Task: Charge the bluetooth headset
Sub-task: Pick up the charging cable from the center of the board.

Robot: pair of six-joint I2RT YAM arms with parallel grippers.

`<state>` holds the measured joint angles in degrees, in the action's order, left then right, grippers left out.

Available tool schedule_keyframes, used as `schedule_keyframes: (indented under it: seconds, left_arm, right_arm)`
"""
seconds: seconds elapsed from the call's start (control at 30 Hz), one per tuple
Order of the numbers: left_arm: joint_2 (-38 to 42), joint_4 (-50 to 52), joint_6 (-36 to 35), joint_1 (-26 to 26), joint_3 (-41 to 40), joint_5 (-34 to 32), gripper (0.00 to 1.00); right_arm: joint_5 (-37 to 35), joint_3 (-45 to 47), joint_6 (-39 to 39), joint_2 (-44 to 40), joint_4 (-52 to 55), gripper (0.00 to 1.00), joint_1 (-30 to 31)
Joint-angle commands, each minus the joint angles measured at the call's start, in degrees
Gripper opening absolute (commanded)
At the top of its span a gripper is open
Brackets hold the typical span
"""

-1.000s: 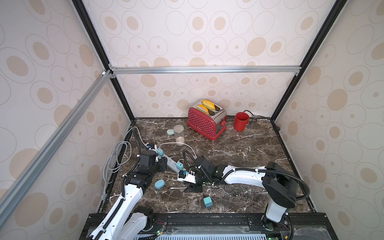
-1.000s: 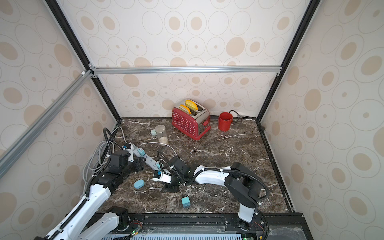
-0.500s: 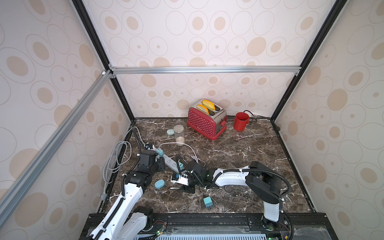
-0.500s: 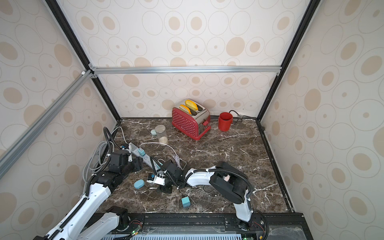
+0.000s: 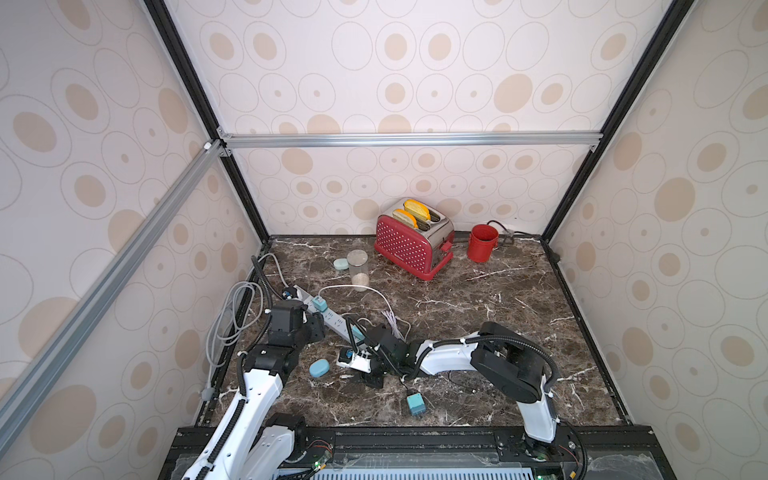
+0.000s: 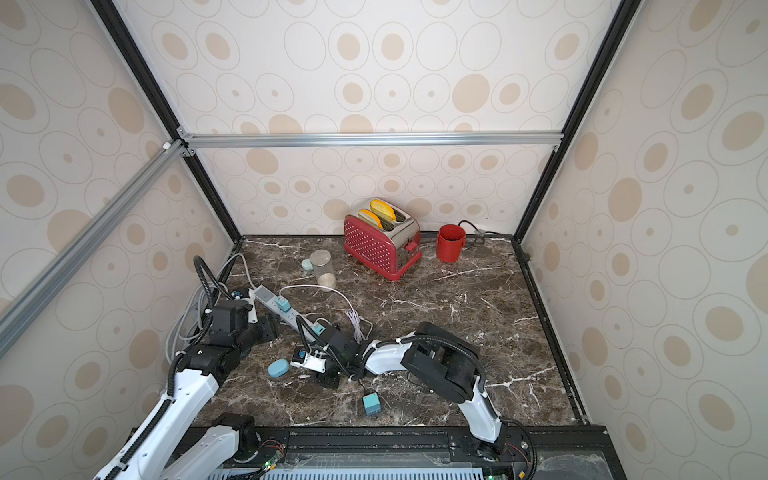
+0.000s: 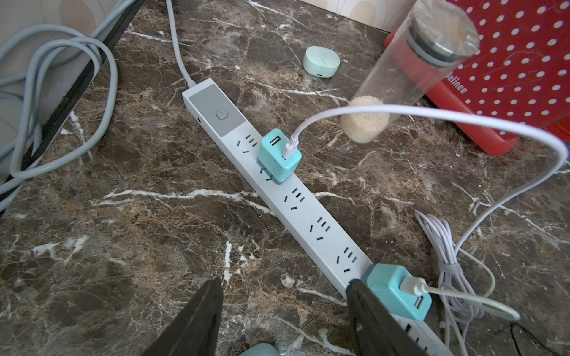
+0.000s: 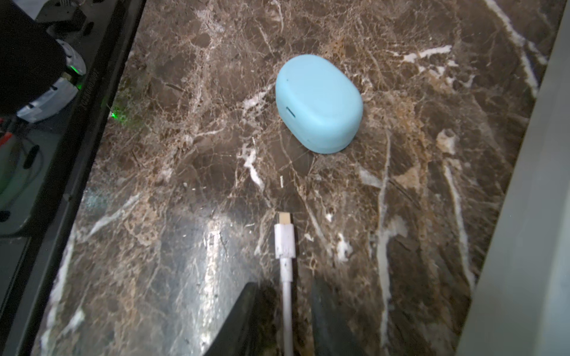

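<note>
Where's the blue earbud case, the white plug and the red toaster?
blue earbud case [image 8: 319,103], right wrist view, middle of its top.
white plug [image 8: 285,239], right wrist view, its white shell.
red toaster [image 5: 401,245], a top view, its dotted side.

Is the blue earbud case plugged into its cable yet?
Unplugged: the white cable plug lies apart from the earbud case, whose port shows empty.

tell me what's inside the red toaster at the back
Two yellow-orange slices stand in the slots of the red toaster, tops poking out. Its body hides their lower parts.
</note>
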<state>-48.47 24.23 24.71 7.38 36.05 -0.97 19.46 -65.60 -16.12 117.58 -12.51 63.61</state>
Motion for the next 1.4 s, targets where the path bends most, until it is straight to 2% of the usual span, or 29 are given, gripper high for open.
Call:
schedule_keyframes:
  seconds: [0.0,0.17,0.23,0.37,0.53,0.63,0.73,0.9,0.97,1.03,1.1,1.2,1.37]
  left_arm:
    - [0.8,1.7,0.2,-0.3,2.1,0.9,0.66]
    - [0.3,7.2,-0.1,-0.3,4.7,2.6,0.65]
    - [0.3,8.8,1.1,-0.5,5.5,5.6,0.65]
    - [-0.6,17.2,0.0,-0.7,10.4,8.8,0.66]
    - [0.1,20.0,-4.8,-0.7,14.6,17.0,0.68]
    - [1.2,17.3,-8.5,-0.6,15.6,22.1,0.68]
    - [2.3,9.4,-10.0,0.0,14.6,27.8,0.67]
    - [1.9,-3.0,-16.1,10.2,12.8,27.9,0.66]
    - [1.7,-5.1,-20.3,12.3,12.6,28.3,0.65]
    - [1.6,-5.2,-27.7,13.5,12.5,27.8,0.65]
    - [1.3,-4.0,-36.8,15.8,13.4,24.3,0.65]
    - [-0.5,-4.7,-45.0,17.4,14.3,21.9,0.62]
    - [-5.9,-3.9,-58.8,20.0,16.3,25.5,0.62]
  right_arm:
    - [-2.8,-1.0,-1.7,1.5,-0.2,0.21,0.9]
    - [-4.0,0.8,-2.9,0.3,-0.5,0.05,1.0]
    - [-3.9,1.9,-2.9,-1.1,-1.0,0.0,1.0]
    - [0.1,4.0,-2.0,-5.6,-0.9,0.0,-0.7]
    - [8.2,8.7,-0.3,-14.4,-0.4,0.0,-5.7]
    - [12.2,11.5,-1.0,-20.5,2.7,0.0,-9.4]
    - [16.4,13.2,-0.4,-25.7,5.7,0.0,-14.6]
    - [17.9,14.9,-0.5,-31.3,6.9,0.0,-22.2]
    - [19.4,14.6,0.5,-32.1,7.2,0.0,-24.8]
    - [22.0,14.2,2.5,-32.5,7.0,0.0,-26.9]
    - [24.0,13.4,2.8,-32.7,8.3,0.0,-27.8]
    - [23.3,12.2,2.3,-33.0,11.1,0.0,-27.9]
    - [24.0,12.1,2.4,-32.8,10.6,0.0,-28.1]
